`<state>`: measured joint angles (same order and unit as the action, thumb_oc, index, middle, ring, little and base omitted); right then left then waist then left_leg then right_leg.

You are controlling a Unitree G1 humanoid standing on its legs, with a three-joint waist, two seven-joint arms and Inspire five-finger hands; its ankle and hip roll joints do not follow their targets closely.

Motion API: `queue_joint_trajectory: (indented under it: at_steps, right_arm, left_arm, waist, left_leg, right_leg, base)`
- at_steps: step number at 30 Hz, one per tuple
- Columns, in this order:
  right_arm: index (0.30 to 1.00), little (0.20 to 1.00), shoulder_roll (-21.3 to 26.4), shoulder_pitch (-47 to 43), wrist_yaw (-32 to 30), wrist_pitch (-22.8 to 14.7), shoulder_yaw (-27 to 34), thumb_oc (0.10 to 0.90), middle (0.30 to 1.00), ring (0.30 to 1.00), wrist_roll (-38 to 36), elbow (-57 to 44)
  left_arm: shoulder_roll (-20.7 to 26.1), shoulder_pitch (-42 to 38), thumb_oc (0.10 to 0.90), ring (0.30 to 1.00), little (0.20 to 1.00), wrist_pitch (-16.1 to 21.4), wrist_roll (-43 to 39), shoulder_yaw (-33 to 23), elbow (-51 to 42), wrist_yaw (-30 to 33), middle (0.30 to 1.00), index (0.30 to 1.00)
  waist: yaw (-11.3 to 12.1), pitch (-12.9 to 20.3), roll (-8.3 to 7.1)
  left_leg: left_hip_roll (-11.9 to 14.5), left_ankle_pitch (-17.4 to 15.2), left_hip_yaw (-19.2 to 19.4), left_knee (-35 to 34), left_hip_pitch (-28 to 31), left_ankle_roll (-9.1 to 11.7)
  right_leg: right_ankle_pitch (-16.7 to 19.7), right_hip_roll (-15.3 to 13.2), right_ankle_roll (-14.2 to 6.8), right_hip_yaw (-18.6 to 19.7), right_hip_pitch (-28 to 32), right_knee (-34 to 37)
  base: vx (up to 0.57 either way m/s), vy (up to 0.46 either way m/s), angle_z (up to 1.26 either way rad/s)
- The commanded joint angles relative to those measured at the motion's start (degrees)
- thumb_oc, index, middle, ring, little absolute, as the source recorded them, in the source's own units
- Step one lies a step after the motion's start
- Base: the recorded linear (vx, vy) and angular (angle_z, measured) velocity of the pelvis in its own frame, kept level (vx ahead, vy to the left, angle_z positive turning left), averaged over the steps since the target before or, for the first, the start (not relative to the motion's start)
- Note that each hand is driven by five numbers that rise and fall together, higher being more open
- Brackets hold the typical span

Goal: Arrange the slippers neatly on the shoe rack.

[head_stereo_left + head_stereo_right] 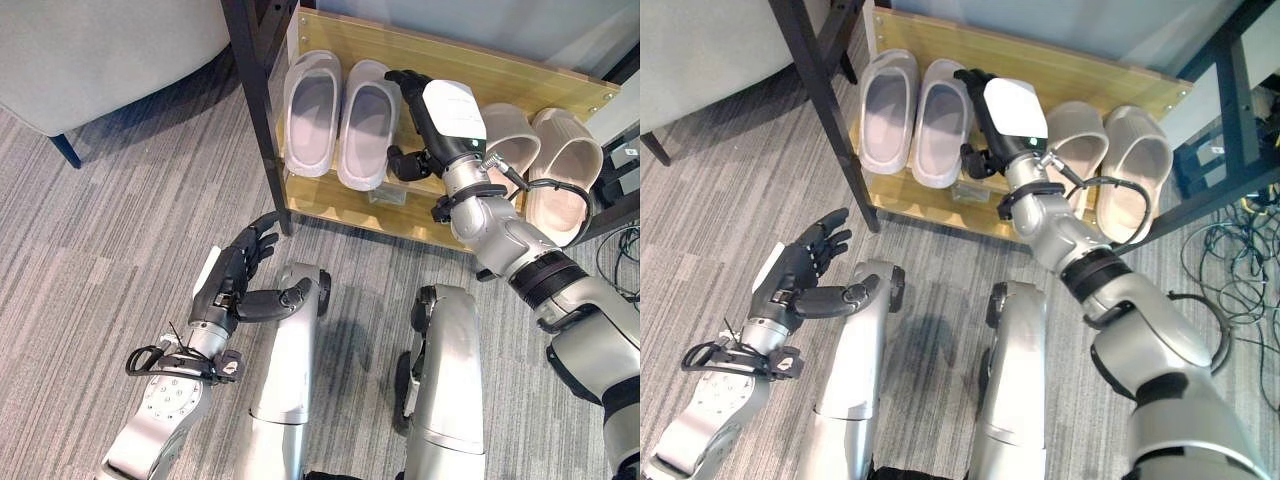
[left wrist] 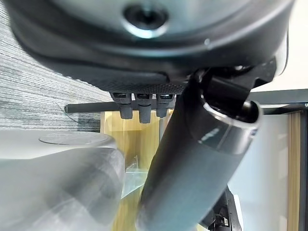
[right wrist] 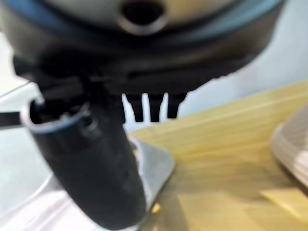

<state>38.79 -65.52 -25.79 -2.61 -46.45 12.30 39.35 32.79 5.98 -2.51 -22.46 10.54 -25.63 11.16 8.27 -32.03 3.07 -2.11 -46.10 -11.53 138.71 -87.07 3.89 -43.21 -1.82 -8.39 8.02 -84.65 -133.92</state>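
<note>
On the wooden shoe rack you had two lilac slippers side by side at the left, two beige slippers at the right, your right hand between the pairs, fingers extended, holding nothing, left hand relaxed over the carpet, close to the rack's dark post.

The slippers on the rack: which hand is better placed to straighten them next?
The right hand, probably. It is over the shelf, between the grey slippers and the beige slippers. The left hand hangs open above the carpet, outside the rack.
</note>
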Motion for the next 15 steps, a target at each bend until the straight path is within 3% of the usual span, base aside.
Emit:
queue_joint_trajectory:
  at_steps: [1,15]
  right_arm:
    - [0.9,0.9,0.3,-8.3,-4.0,-1.5,5.5,0.8,0.9,0.9,-0.3,-0.7]
    - [0.9,0.9,7.2,-1.5,-4.6,-1.7,12.3,0.8,0.9,0.9,1.2,-13.0]
  left_arm:
    - [-2.6,-3.2,0.8,0.9,0.9,8.2,0.1,5.6,-10.8,1.2,0.9,0.9]
    - [-3.1,-0.8,0.8,0.9,0.9,7.6,0.5,3.8,-11.1,1.1,0.9,0.9]
  waist:
    - [3.2,2.2,3.17]
    - [0.6,2.2,1.27]
  left_leg:
    - [-4.3,0.2,-0.5,3.4,-2.9,-1.8]
    - [-3.9,0.8,1.2,3.1,-2.9,-1.9]
  right_leg:
    - [25.8,2.4,11.5,1.6,-5.0,2.4]
    - [25.5,2.7,11.3,2.8,-5.3,2.2]
  base:
    - [0.0,0.0,0.0]
    - [0.0,0.0,0.0]
